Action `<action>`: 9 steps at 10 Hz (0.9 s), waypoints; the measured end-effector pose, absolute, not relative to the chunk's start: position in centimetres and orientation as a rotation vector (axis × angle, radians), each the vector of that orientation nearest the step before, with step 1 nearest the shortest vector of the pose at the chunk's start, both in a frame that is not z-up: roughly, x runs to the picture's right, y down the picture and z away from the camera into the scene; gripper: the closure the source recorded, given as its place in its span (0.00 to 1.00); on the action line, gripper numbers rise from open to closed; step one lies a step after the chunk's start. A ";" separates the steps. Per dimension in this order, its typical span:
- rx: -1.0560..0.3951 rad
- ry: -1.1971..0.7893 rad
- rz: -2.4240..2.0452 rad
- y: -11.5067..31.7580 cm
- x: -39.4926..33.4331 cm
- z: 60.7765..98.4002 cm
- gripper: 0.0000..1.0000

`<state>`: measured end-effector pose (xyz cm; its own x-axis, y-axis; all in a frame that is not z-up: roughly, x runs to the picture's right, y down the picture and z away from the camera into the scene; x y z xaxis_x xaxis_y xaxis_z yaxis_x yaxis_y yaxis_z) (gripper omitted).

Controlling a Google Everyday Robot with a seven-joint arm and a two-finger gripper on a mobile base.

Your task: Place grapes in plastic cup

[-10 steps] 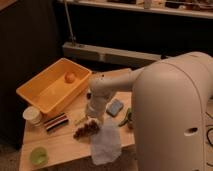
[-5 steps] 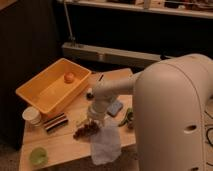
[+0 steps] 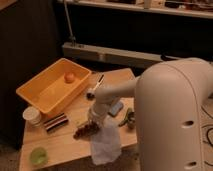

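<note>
Legible markings: none
No text, label, brand, number or sign can be read on any item or surface in the camera view; the gripper (image 3: 93, 119) sits low over the table (image 3: 65, 150), at the upper right end of the grapes (image 3: 84, 131)

I'm working with a dim, warm-toned view: light seems to fall from above onto the wooden table (image 3: 55, 150) and the yellow bin (image 3: 47, 97), while the wall behind drops to near black. The white robot arm (image 3: 175, 115) is the brightest surface, without harsh glare. The gripper (image 3: 95, 117), low over the table just above the grapes (image 3: 85, 131), sits in the arm's shadow.
</note>
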<state>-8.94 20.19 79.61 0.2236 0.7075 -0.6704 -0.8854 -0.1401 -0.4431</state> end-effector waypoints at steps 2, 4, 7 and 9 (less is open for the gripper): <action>-0.994 0.229 1.420 20.3 -8.8 80.1 0.22; -0.996 0.225 1.436 20.2 -9.1 80.4 0.39; -1.004 0.220 1.444 20.2 -9.6 80.7 0.69; -1.007 0.221 1.444 20.2 -9.7 80.8 0.89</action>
<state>-9.73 20.23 80.79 0.1855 0.7120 -0.6772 -0.8818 -0.1835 -0.4345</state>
